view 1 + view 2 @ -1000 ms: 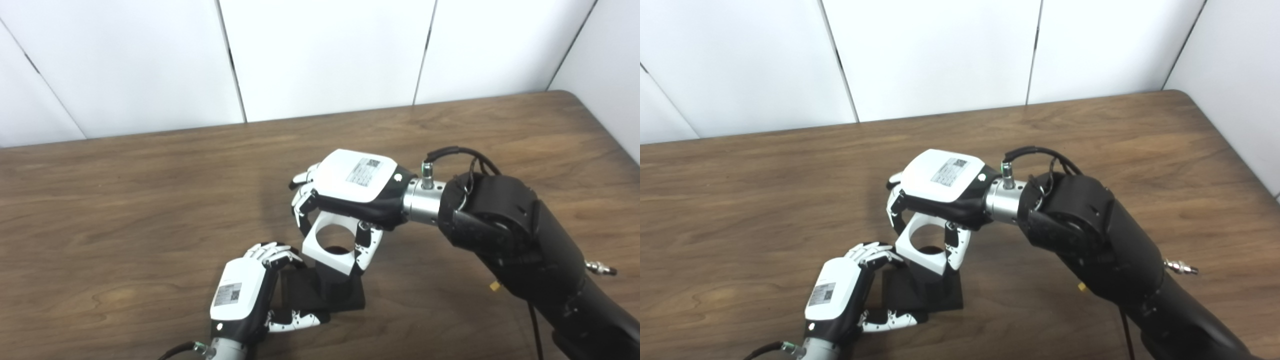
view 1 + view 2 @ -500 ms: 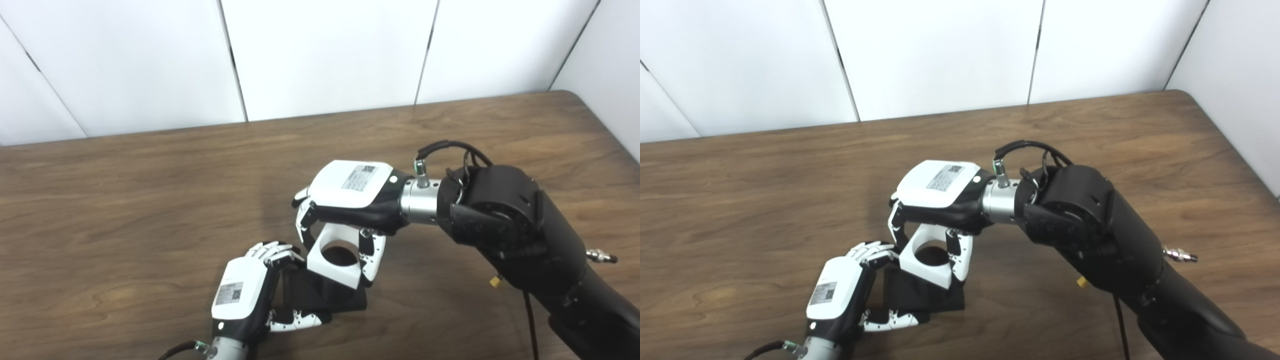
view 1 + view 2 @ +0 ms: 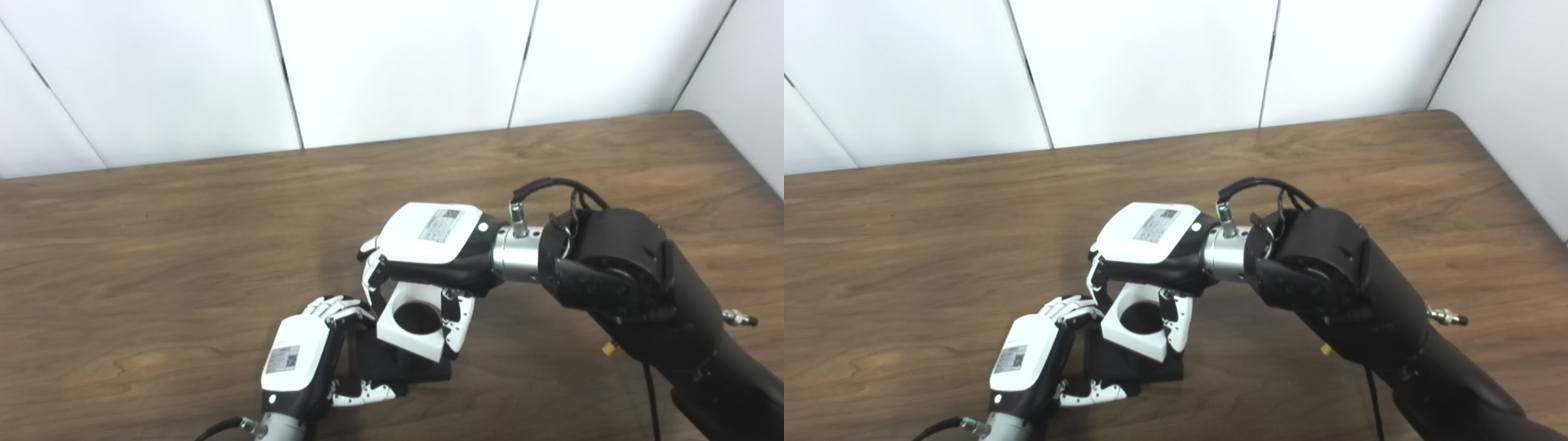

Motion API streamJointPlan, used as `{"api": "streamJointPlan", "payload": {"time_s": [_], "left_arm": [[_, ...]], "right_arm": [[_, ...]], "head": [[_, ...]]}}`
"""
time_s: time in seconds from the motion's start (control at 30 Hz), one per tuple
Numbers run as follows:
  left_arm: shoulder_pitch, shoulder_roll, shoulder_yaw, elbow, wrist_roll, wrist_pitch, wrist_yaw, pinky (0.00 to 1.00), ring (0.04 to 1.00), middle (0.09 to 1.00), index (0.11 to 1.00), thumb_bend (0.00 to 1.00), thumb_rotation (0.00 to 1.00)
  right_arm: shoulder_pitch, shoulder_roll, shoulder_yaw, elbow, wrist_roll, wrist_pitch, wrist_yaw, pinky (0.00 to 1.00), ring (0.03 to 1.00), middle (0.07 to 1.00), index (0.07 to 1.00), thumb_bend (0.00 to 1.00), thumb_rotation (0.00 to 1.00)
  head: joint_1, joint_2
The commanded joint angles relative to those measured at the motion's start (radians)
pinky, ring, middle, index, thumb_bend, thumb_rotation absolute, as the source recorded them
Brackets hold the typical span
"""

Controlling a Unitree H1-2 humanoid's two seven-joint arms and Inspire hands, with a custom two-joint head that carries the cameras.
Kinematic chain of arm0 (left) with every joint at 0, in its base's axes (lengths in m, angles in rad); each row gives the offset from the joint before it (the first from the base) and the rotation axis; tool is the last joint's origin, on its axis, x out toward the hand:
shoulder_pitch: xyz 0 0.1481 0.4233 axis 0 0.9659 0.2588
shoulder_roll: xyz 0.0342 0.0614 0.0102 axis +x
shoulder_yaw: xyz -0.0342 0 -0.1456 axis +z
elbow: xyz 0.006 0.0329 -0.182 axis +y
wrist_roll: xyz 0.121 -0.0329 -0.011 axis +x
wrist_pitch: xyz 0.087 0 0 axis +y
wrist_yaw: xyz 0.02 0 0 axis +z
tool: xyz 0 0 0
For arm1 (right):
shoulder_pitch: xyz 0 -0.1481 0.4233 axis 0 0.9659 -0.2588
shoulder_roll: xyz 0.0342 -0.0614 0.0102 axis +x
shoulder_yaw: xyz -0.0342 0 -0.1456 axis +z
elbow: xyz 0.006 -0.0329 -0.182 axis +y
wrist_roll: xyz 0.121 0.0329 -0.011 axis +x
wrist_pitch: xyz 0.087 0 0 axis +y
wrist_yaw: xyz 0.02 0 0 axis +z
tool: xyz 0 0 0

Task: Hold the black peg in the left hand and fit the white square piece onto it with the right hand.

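The black peg [image 3: 415,316] stands on a flat square black base [image 3: 392,369] resting on the table near the front. My left hand [image 3: 303,361] is shut on the left edge of that base. My right hand [image 3: 429,251] reaches in from the right and is shut on the white square piece [image 3: 409,334]. The piece has a round hole, and the dark top of the peg shows inside it. The piece sits slightly tilted, high over the base. The peg's shaft is hidden by the piece.
The brown wooden table [image 3: 184,245] runs back to white wall panels [image 3: 398,61]. Its rounded right corner [image 3: 704,116] lies at the far right. My black right forearm [image 3: 643,306] crosses the front right.
My right hand has brought the white piece across to the top of the peg. The left hand has stayed on the base.
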Motion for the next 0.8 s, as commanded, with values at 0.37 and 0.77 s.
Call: {"api": "streamJointPlan", "payload": {"time_s": [0.37,0.77], "left_arm": [[0.005,-0.002,-0.013,0.024,0.008,0.007,-0.035,0.86,0.826,0.761,0.487,0.52,0.05],[0.007,-0.003,-0.015,0.014,0.014,0.011,-0.042,0.86,0.826,0.762,0.487,0.52,0.05]], "right_arm": [[0.019,0.041,-0.008,-0.036,-0.046,-0.022,-0.027,0.86,0.895,0.745,0.481,0.52,0.13],[0.039,0.038,-0.015,-0.007,-0.06,-0.061,-0.057,0.87,0.892,0.751,0.482,0.52,0.13]], "head": [[0.003,0.003],[0.004,0.006]]}}
